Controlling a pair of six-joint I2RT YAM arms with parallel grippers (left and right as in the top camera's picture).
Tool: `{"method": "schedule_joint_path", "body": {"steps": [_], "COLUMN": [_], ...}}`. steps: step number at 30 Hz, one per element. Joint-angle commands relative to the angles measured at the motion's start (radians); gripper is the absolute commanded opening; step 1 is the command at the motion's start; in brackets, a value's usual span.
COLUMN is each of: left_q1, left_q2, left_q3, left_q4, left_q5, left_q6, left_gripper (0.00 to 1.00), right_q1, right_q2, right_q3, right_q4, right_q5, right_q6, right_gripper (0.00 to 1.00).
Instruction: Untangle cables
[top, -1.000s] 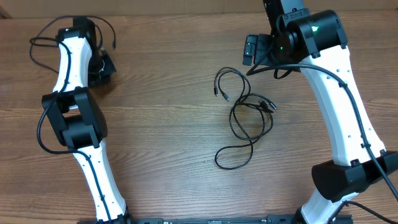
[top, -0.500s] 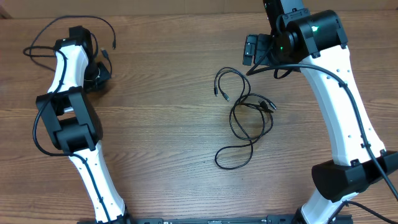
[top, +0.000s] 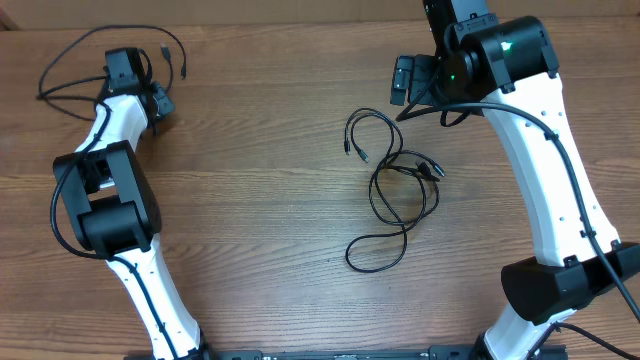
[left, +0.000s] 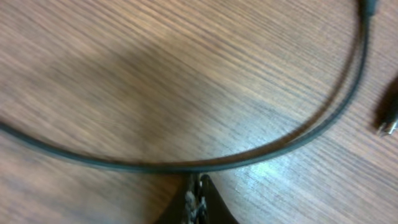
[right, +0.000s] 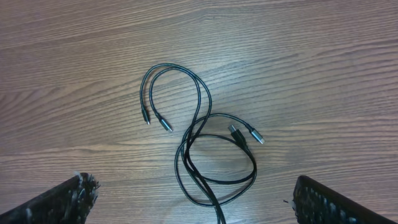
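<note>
Left end effector (left: 198, 198) is pinched shut on a lone cable (left: 292, 140), upper left of the overhead view; right end effector (right: 194, 186) gapes wide, empty, near the tangled cables (right: 205, 134).

The left arm (top: 150, 280) rises from its base at the near edge of the counter (top: 260, 210), folds at a black elbow joint (top: 105, 200) and sends its white forearm out toward the far left corner. The left pincer (left: 198, 186) is clamped tight, with both fingers pressed together and no gap between them (only the tips show in the wrist view), low over the wood. The right arm (top: 545, 170) reaches from the near right corner to the far edge, and a green light (top: 507, 45) glows on its black upper joint. The right pincer (right: 193, 182) gapes wide and points down from well above the counter. Its fingers (right: 68, 199) sit at the two lower corners of the wrist view.
</note>
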Motion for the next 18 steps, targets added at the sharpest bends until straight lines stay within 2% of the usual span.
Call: {"method": "schedule_joint_path", "body": {"steps": [1, 7, 9, 13, 18], "left_q1": [0.004, 0.004, 0.005, 0.024, 0.074], "left_q2": [0.140, 0.140, 0.134, 0.083, 0.004], "left_q3": [-0.169, -0.244, -0.235, -0.129, 0.037], "left_q4": [0.053, 0.151, 0.140, -0.012, -0.198], "left_q5": [0.088, 0.097, 0.085, -0.015, -0.014], "left_q6": [0.016, 0.032, 0.102, 0.137, 0.109], "left_gripper": [0.04, 0.04, 0.04, 0.04, 0.04], "right_q1": [-0.001, -0.001, -0.001, -0.001, -0.001], "right_q2": [-0.018, -0.018, -0.017, -0.017, -0.017], "right_q3": [0.013, 0.013, 0.013, 0.013, 0.013], "right_q4": [0.002, 0.002, 0.002, 0.002, 0.002], "right_q5": [0.011, 0.011, 0.011, 0.011, 0.011], "right_q6": [0.000, 0.000, 0.000, 0.000, 0.000], "right_gripper": [1.00, 1.00, 1.00, 1.00, 1.00]}}
